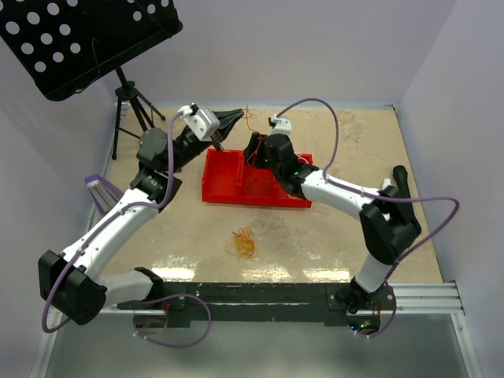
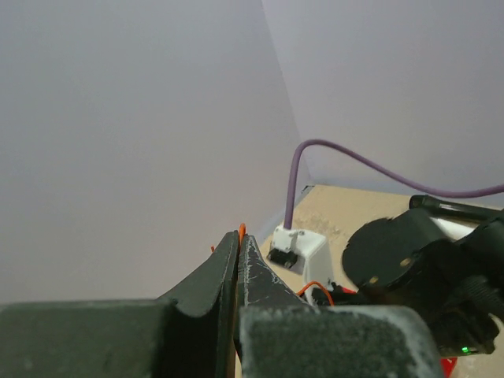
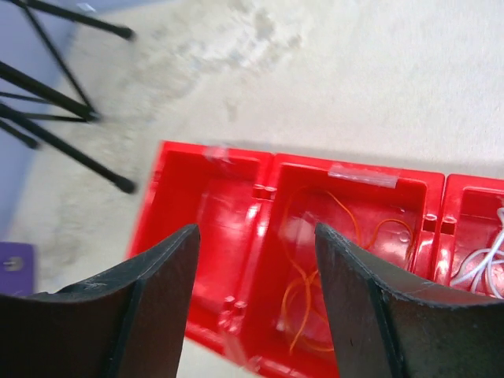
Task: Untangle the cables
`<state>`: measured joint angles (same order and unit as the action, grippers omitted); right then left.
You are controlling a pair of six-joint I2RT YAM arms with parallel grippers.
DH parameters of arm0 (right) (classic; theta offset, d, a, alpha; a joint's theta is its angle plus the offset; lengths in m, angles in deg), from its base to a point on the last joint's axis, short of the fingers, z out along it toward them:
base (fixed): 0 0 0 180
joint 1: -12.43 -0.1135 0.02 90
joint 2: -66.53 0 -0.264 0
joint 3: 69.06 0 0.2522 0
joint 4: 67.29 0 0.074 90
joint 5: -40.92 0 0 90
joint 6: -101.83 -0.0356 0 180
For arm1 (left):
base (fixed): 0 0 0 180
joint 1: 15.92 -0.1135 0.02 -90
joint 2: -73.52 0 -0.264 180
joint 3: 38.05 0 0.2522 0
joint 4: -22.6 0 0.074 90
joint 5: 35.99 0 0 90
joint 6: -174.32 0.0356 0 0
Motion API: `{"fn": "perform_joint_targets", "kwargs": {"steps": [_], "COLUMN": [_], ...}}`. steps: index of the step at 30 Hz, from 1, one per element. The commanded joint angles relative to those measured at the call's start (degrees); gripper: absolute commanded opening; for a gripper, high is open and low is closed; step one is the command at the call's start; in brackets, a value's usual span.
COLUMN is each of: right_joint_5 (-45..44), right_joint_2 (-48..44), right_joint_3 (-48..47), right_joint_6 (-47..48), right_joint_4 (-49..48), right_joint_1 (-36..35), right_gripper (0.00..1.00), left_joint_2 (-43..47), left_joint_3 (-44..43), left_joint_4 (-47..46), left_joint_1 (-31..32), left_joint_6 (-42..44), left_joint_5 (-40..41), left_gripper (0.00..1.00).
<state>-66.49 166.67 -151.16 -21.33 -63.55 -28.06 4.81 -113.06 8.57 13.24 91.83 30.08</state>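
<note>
Nearest the camera, two robot arms are bolted to a dark rail point(image 1: 260, 299) along the near edge of a pale, mottled table point(image 1: 354, 142). Just past the rail, around the middle of the table, a small loose tangle of orange cables point(image 1: 242, 243) lies on the bare surface, apart from everything else. Farther back, towards the far edge, sits a red tray point(image 1: 224, 177) divided into compartments. The right gripper point(image 3: 256, 232) hangs over this tray, its two dark fingers spread wide with nothing between them. Its wrist camera looks down between them at the tray's middle compartment, where thin orange cables point(image 3: 303, 291) lie in loose loops. A white cable point(image 3: 484, 264) is coiled in the compartment at the right of that view. Beyond the tray's far left corner, the left gripper point(image 2: 239, 240) is raised above the table, its fingers pressed tightly together on a thin orange cable point(image 2: 242, 229), whose end pokes out at the fingertips. From above, a fine reddish strand shows just beside those tips. By the far left corner of the table stands a black perforated music stand point(image 1: 87, 39) on a tripod.
</note>
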Motion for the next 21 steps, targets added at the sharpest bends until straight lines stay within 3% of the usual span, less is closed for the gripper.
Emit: {"fn": "perform_joint_targets", "kwargs": {"steps": [1,9,21], "right_joint_5": [1.5,-8.3,-16.7], "right_joint_2": [-9.9,-18.1,-36.2], "right_joint_3": [3.2,7.9,12.6], "right_joint_6": [-2.4,-8.7,-13.6], "right_joint_4": [-0.2,8.7,11.6], "right_joint_1": [-0.2,0.1,0.9], "right_gripper": [0.65,0.65,0.62], "left_joint_2": [-3.1,-9.1,-19.8], "left_joint_3": [-3.4,-4.6,-8.1], "left_joint_4": [-4.7,-5.3,-6.5], "left_joint_1": [-0.1,0.0,1.8], "left_joint_6": [-2.4,0.3,5.9], "left_joint_5": [-1.3,2.6,1.0], "left_gripper": [0.0,0.0,0.0]}}
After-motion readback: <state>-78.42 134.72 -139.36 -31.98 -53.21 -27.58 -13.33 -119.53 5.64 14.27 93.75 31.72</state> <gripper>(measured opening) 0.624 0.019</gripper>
